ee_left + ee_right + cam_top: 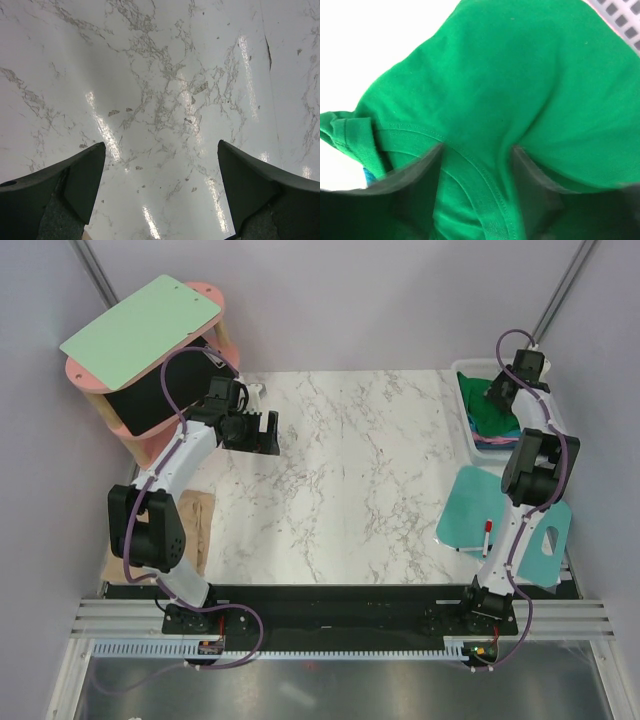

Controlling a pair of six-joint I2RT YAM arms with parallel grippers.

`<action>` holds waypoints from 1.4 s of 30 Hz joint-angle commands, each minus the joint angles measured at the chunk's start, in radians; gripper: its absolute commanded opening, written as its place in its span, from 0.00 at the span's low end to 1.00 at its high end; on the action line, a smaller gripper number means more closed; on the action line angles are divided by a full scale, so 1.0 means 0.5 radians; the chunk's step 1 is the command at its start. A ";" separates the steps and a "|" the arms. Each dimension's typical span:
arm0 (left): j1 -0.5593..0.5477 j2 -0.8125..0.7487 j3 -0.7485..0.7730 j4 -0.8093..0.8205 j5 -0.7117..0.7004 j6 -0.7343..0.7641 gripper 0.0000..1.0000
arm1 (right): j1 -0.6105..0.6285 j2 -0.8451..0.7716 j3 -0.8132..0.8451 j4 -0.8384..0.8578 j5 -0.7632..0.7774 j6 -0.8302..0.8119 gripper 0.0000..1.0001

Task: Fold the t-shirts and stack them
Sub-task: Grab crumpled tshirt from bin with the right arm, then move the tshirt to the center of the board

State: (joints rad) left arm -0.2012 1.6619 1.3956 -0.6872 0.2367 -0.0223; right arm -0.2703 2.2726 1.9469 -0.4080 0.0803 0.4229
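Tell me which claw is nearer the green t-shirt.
Right. The right claw straddles a fold of the green t-shirt; the left claw hangs open over the marble table, far across from it.

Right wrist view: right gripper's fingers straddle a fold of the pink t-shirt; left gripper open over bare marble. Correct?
Wrong colour: the right wrist view shows the right gripper straddling a fold of the green t-shirt, not pink. The left gripper is open over bare marble, as said.

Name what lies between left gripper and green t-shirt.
Top view: bare marble table, then the white basket's rim, from left gripper to green t-shirt.
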 commanded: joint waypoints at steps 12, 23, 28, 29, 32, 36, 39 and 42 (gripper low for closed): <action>0.004 0.030 0.047 -0.046 -0.078 -0.041 1.00 | 0.031 -0.283 -0.157 0.140 -0.072 0.118 0.00; 0.004 0.002 0.044 -0.046 -0.133 -0.047 1.00 | 0.246 -0.876 -0.114 0.258 -0.007 0.013 0.00; 0.004 -0.050 0.028 -0.043 -0.276 -0.063 1.00 | 0.512 -0.992 0.048 0.138 -0.047 -0.091 0.00; 0.004 -0.062 0.025 -0.034 -0.304 -0.072 1.00 | 0.644 -0.999 0.094 0.114 -0.047 -0.115 0.00; 0.004 -0.121 -0.005 -0.009 -0.424 -0.087 1.00 | 0.856 -1.029 0.122 0.028 -0.114 -0.119 0.00; 0.007 -0.216 -0.061 0.064 -0.532 -0.106 1.00 | 1.080 -1.115 -0.028 0.000 -0.268 -0.085 0.00; 0.010 -0.277 -0.104 0.113 -0.550 -0.118 1.00 | 1.264 -1.201 -0.242 0.027 -0.298 -0.060 0.00; 0.019 -0.287 -0.116 0.132 -0.483 -0.127 1.00 | 1.421 -1.256 -0.564 0.119 -0.360 -0.008 0.00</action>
State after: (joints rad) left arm -0.1978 1.5600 1.3460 -0.6777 0.0002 -0.0456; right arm 0.3710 1.7149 1.7996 -0.3904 -0.0387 0.3920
